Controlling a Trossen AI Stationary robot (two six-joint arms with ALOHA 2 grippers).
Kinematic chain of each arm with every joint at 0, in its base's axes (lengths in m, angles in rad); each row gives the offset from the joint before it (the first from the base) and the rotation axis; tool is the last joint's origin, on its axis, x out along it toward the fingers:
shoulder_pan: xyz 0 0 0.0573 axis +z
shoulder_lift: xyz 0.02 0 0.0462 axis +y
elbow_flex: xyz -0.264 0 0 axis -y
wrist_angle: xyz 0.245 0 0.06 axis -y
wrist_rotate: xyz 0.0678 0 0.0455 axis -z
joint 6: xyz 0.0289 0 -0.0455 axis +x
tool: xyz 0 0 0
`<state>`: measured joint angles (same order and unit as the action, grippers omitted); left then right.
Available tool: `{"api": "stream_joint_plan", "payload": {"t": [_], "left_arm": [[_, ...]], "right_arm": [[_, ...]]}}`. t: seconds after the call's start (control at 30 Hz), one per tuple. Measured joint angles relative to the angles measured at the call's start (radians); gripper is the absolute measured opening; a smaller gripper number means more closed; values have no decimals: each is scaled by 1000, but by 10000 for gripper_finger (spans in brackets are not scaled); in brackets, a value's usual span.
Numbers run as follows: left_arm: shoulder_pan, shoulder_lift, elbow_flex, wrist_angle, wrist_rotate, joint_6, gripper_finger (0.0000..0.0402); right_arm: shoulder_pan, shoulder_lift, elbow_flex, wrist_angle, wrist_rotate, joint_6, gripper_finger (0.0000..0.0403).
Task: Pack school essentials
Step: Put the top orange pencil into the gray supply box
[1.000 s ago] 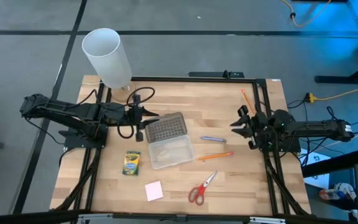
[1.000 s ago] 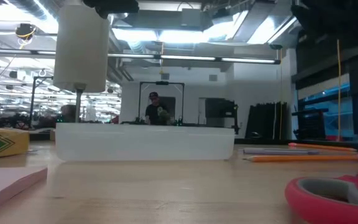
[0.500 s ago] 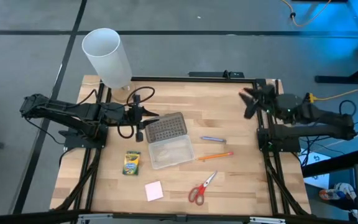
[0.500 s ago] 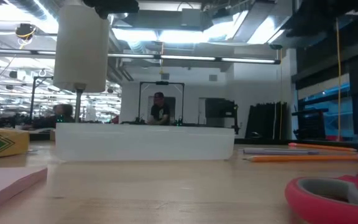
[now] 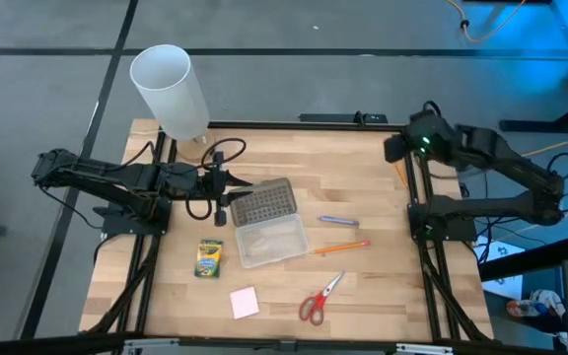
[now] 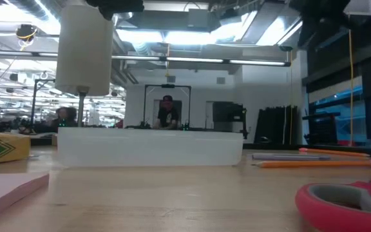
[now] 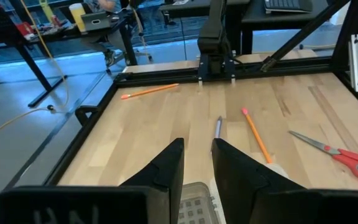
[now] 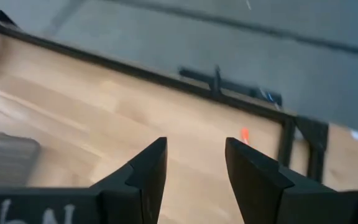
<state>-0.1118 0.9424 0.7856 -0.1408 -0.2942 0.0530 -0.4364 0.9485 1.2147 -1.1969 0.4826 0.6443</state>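
The left gripper (image 5: 227,187) is held high at the left side of the table (image 5: 363,286), its fingers (image 7: 166,168) parted by a narrow gap with nothing between them, just beside the grey dotted lid (image 5: 260,202) of the clear case (image 5: 270,241). A tall white cylinder (image 5: 170,91) is seen at the far left corner. The crayon box (image 5: 208,257) lies near the case, the pink sticky-note pad (image 5: 245,302) nearer the front edge. Right of the case, the blue pen (image 5: 337,220), an orange pencil (image 5: 341,248) and the red-handled scissors (image 5: 319,298) are spread on the wood. The right gripper (image 5: 394,148) is raised over the far right corner, fingers (image 8: 143,171) spread and empty, above a second orange pencil (image 7: 149,91).
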Motion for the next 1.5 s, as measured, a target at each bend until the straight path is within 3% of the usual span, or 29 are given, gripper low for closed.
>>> {"api": "stream_joint_plan", "payload": {"t": [0.2, 0.4, 0.57, 0.83, 1.27, 1.5], "left_arm": [[0, 0, 0, 0, 0, -44, 79], [0, 0, 0, 0, 0, -47, 79], [0, 0, 0, 0, 0, -47, 79], [0, 0, 0, -1, 0, -47, 79], [0, 0, 0, 0, 0, -43, 79], [0, 0, 0, 0, 0, -43, 79]], "right_arm": [[-242, 202, 44, -84, -237, -113, 164], [-431, 386, 30, -82, -269, -208, 164], [-523, 510, 4, -47, -300, -289, 164], [-591, 649, -44, 82, -397, -325, 165], [-623, 797, -30, 156, -322, -149, 165], [-636, 873, -20, 140, -356, -66, 165]]}}
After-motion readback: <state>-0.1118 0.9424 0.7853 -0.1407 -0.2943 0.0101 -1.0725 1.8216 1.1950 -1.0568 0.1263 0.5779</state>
